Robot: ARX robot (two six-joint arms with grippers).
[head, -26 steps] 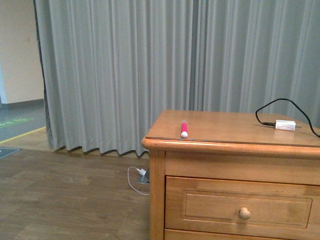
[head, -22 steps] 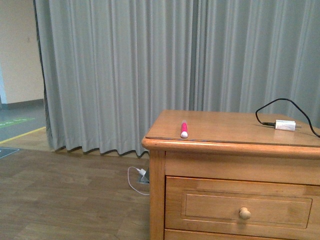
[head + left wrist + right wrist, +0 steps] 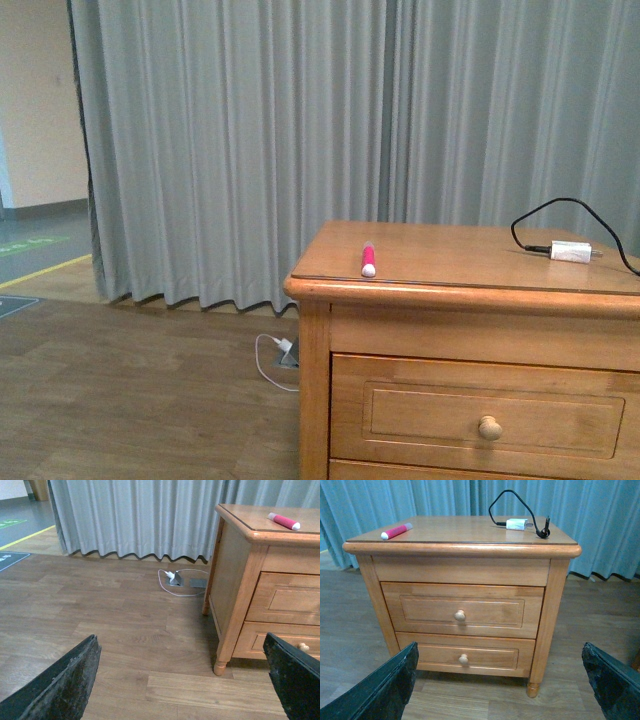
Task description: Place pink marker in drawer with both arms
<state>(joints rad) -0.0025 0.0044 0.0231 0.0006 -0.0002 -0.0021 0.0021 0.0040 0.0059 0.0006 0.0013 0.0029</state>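
The pink marker (image 3: 368,258) lies on the wooden cabinet's top near its left front edge, white end toward me; it also shows in the left wrist view (image 3: 283,521) and the right wrist view (image 3: 396,531). The upper drawer (image 3: 490,410) is closed, its round knob (image 3: 460,615) facing me. My left gripper (image 3: 182,680) is open and empty, low over the floor left of the cabinet. My right gripper (image 3: 500,680) is open and empty, in front of the cabinet, well short of the drawers. Neither arm shows in the front view.
A white charger plug (image 3: 571,250) with black cable lies on the cabinet top at the right. The lower drawer (image 3: 464,658) is closed. A white plug and cable (image 3: 172,576) lie on the wood floor by the grey curtain (image 3: 240,150).
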